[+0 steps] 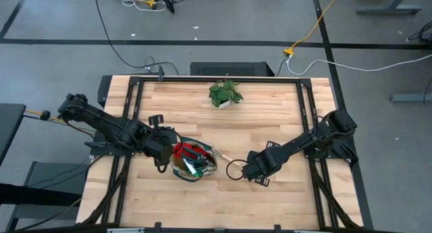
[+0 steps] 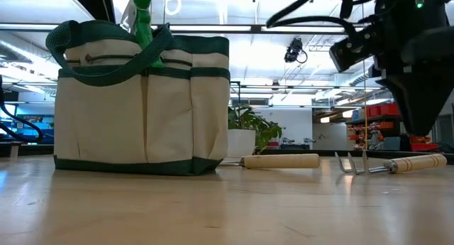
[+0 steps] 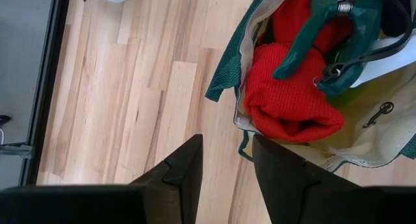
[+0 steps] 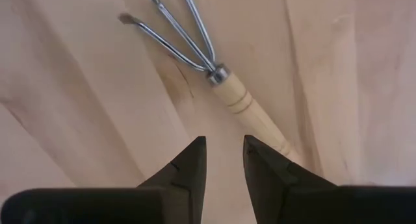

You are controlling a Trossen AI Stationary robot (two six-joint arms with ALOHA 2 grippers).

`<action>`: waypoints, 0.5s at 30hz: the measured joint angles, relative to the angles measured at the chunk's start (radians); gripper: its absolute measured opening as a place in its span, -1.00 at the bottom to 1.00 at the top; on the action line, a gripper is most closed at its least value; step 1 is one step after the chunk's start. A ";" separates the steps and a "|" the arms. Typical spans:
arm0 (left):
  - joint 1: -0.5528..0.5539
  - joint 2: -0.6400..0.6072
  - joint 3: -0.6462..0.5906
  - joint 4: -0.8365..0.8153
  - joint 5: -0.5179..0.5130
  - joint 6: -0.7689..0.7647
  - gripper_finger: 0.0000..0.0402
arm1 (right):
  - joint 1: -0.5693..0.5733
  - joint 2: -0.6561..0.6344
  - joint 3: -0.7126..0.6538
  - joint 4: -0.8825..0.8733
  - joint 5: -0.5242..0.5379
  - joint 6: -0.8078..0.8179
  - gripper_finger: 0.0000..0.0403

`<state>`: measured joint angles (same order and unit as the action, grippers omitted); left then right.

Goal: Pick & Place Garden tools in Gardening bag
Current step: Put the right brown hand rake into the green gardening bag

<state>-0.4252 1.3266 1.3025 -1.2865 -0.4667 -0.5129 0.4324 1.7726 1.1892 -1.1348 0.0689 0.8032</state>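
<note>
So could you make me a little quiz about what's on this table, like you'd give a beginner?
1. True or false: the red gloves are already inside the gardening bag.
2. Which tool lies just ahead of the right gripper? A) pruners B) wooden-handled rake C) watering can
3. Fill in: the potted plant stands near the table's ___ edge, beyond the bag.

Key: 1 true. 2 B; the rake lies flat on the wooden table, not gripped, the fingers slightly apart. 3 far. The left gripper hangs empty beside the bag.
</note>
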 joint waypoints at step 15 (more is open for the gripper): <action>0.000 0.000 0.000 0.003 0.000 -0.001 -0.30 | -0.001 0.000 -0.080 0.089 0.026 -0.031 -0.41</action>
<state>-0.4252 1.3266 1.3024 -1.2831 -0.4667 -0.5137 0.4313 1.7729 1.1088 -1.0458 0.0953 0.7726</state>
